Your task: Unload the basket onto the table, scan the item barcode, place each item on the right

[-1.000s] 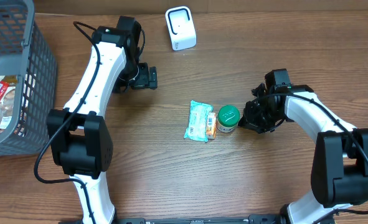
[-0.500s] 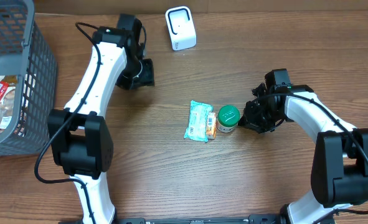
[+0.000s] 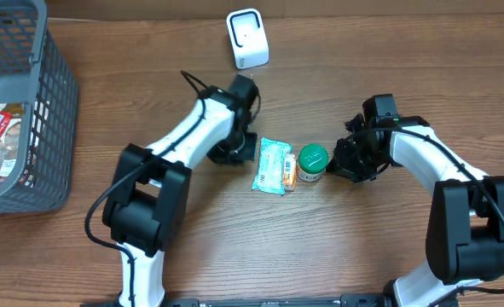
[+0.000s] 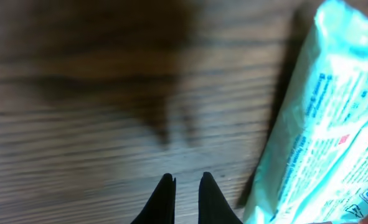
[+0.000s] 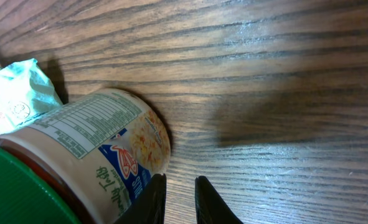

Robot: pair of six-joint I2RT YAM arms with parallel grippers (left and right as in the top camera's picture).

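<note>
Right wrist shows a nutrition table [image 5: 87,127] on the jar [image 5: 131,146], print unreadable.

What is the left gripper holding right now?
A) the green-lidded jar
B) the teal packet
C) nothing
C: in the left wrist view the left gripper is shut over bare table, with the teal packet lying beside it, not between its fingers.
</note>
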